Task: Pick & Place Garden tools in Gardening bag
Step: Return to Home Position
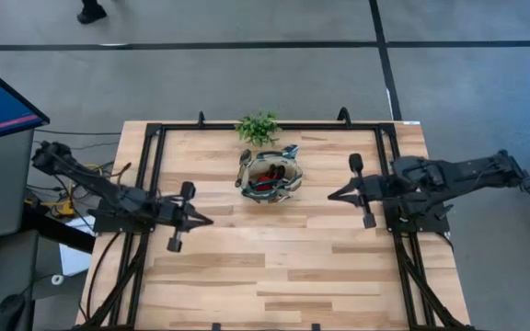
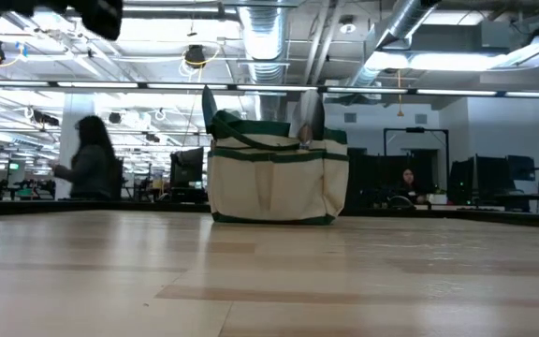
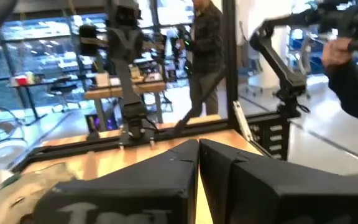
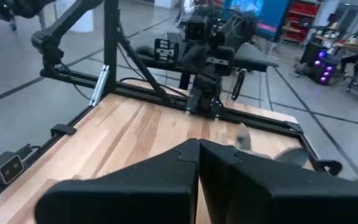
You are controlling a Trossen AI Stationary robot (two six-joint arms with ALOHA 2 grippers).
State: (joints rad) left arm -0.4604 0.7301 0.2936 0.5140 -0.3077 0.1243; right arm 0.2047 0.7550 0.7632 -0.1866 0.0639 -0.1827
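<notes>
Between the left jaws and right jaws, slightly beyond their tips, stands the soft tan, green-trimmed gardening bag [image 2: 269, 187] on the pale plank worktop [image 1: 274, 267] — garden tools [image 1: 267, 178] fill its oval mouth. Both jaws are pinched together on nothing, with the left arm [image 1: 109, 195] and right arm [image 1: 449, 173] raised high, tips facing inward. Farther off sits a leafy plant [image 1: 259, 128].

Overhead and table-level views — both show bag [image 2: 269, 183]

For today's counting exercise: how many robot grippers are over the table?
2. The left gripper sits left of the gardening bag, the right gripper right of it; both shut and empty.
</notes>
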